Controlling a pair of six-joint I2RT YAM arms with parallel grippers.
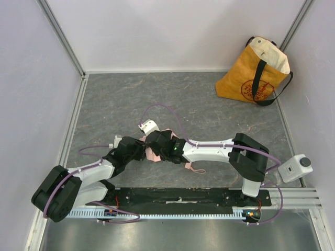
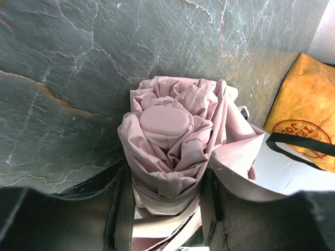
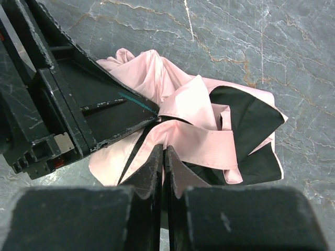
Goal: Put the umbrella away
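The pale pink folded umbrella (image 1: pixel 153 155) lies on the grey table between both grippers, mostly hidden by them from above. In the left wrist view its bunched canopy (image 2: pixel 172 136) stands between my left gripper's (image 2: pixel 166 209) fingers, which are shut on it. In the right wrist view my right gripper (image 3: pixel 164 157) is pinched shut on a fold of the umbrella's pink fabric (image 3: pixel 199 141), whose black lining shows beside it. The left gripper's black body (image 3: pixel 68 110) sits just left of the fabric. A thin pink wrist strap (image 1: pixel 194 168) lies on the table under the right arm.
A yellow tote bag (image 1: pixel 256 70) with black straps stands at the back right corner against the wall; it also shows in the left wrist view (image 2: pixel 309 125). White walls enclose the table. A small white camera unit (image 1: pixel 296 167) sits at the right edge.
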